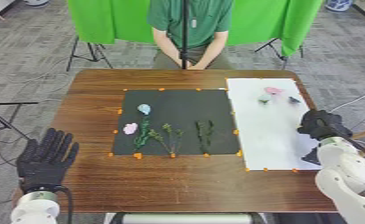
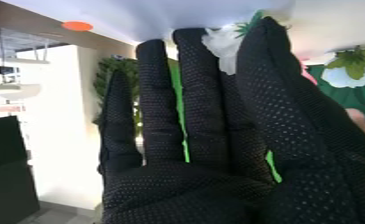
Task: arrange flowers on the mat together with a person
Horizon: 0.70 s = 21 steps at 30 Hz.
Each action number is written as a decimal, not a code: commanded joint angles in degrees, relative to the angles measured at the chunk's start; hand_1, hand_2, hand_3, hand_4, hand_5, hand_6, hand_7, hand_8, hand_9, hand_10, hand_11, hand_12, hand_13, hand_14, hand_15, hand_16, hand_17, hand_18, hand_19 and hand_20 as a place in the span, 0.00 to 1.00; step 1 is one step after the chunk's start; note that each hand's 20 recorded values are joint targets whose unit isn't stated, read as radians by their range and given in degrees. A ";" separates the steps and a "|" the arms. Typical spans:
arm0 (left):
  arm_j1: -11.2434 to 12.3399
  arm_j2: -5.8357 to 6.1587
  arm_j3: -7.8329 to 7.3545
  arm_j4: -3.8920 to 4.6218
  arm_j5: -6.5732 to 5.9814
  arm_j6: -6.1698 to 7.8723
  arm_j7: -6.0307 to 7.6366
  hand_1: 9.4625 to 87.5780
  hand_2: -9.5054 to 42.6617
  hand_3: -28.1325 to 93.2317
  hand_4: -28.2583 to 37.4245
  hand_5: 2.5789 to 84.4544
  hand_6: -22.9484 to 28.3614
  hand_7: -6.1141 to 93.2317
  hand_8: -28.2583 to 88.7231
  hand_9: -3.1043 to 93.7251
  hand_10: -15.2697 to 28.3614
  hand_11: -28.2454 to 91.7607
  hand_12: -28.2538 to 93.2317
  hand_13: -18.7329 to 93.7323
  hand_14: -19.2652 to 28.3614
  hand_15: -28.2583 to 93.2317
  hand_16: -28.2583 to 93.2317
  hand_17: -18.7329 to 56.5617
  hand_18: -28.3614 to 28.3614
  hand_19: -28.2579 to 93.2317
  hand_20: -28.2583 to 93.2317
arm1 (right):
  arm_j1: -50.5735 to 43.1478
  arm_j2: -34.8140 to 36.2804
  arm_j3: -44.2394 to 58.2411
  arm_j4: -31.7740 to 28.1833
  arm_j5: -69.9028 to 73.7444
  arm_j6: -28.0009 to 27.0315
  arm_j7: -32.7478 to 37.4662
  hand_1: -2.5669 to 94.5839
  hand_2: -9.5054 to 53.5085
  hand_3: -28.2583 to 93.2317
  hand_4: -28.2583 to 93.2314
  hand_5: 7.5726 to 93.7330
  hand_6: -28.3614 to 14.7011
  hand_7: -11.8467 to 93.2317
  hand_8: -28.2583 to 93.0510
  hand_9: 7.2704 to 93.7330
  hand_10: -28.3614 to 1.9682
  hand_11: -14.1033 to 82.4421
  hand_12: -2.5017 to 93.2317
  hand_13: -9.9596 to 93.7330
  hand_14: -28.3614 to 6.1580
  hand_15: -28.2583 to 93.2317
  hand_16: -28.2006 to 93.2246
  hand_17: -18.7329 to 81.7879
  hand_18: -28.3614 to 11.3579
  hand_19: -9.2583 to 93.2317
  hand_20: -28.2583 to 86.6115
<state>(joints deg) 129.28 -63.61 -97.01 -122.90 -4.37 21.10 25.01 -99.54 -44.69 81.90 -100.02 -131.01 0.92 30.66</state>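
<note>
On the brown wooden tabletop [image 1: 187, 190], a black mat [image 1: 174, 112] lies beside a white mat [image 1: 260, 135]. The left hand [image 1: 43, 162], fingers spread straight, is near the tabletop's left edge; the right hand [image 1: 321, 123], fingers extended, is at the white mat's outer edge. Leafy green stems [image 1: 205, 137] lie on the black mat, with a pale blue flower [image 1: 144, 108] and a pink flower [image 1: 130, 128]; another pink flower [image 1: 273, 90] lies on the white mat.

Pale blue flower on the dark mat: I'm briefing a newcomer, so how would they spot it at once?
On the brown table, find the dark mat, left of the white sheet. The pale blue flower lies towards the mat's far left corner. Its colour sets it apart from the pink flower nearer the robot.
</note>
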 commanded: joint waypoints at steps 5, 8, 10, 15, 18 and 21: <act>0.46 -0.23 0.07 0.24 -0.57 0.45 0.04 0.25 0.51 0.86 0.00 0.61 0.61 0.24 0.14 0.51 0.68 0.44 0.29 0.47 0.75 0.57 0.15 0.16 0.79 0.60 0.32 | -0.77 1.55 -4.16 -5.72 -2.38 6.67 -4.52 0.62 0.08 0.74 0.00 0.68 0.78 0.53 0.16 0.82 0.75 0.23 0.36 0.63 0.61 0.40 0.44 0.35 0.31 0.50 0.39; 0.74 -0.25 -0.05 0.08 -0.69 0.56 0.32 0.25 0.51 0.86 0.00 0.61 0.61 0.24 0.14 0.51 0.68 0.44 0.29 0.47 0.75 0.57 0.15 0.16 0.79 0.60 0.32 | 3.04 1.62 -7.06 -9.85 2.25 7.69 -6.83 0.62 0.07 0.75 0.00 0.68 0.78 0.54 0.16 0.82 0.74 0.23 0.36 0.63 0.60 0.40 0.44 0.35 0.30 0.50 0.39; 0.73 -0.13 -0.12 0.06 -0.58 0.62 0.31 0.25 0.51 0.86 0.00 0.61 0.61 0.24 0.14 0.51 0.68 0.44 0.29 0.47 0.75 0.57 0.15 0.16 0.79 0.60 0.32 | 6.74 1.11 -10.07 -11.52 4.20 7.86 -9.23 0.61 0.07 0.75 0.00 0.68 0.78 0.54 0.16 0.82 0.74 0.23 0.36 0.63 0.60 0.40 0.44 0.35 0.30 0.50 0.39; 0.54 -0.07 0.11 0.21 -0.48 0.31 0.13 0.25 0.51 0.86 0.00 0.61 0.62 0.24 0.14 0.51 0.68 0.44 0.29 0.47 0.75 0.57 0.15 0.16 0.79 0.60 0.32 | 20.05 -3.09 -22.02 -9.54 11.25 7.58 -13.36 0.61 0.06 0.75 0.00 0.68 0.77 0.54 0.17 0.80 0.73 0.22 0.35 0.63 0.60 0.39 0.44 0.35 0.30 0.50 0.39; 0.15 -0.05 0.44 0.37 -0.42 0.16 -0.07 0.25 0.51 0.86 0.00 0.61 0.62 0.24 0.14 0.51 0.68 0.44 0.29 0.47 0.75 0.57 0.15 0.16 0.79 0.60 0.32 | 26.98 -5.76 -28.85 -7.62 12.47 6.09 -15.68 0.61 0.06 0.75 0.00 0.68 0.77 0.54 0.17 0.80 0.73 0.23 0.34 0.63 0.60 0.39 0.44 0.35 0.30 0.50 0.39; 0.02 0.09 0.52 0.40 -0.34 0.17 -0.09 0.25 0.51 0.86 0.00 0.61 0.61 0.24 0.14 0.51 0.68 0.44 0.29 0.47 0.75 0.57 0.15 0.16 0.79 0.60 0.32 | 32.19 -8.50 -34.74 -5.50 10.72 5.72 -18.40 0.61 0.06 0.75 0.00 0.68 0.77 0.54 0.17 0.79 0.73 0.23 0.34 0.63 0.60 0.39 0.44 0.35 0.30 0.50 0.39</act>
<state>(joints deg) 129.22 -63.60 -97.04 -122.91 -4.55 21.14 25.15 -82.14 -45.65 57.32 -107.91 -116.84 8.51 16.64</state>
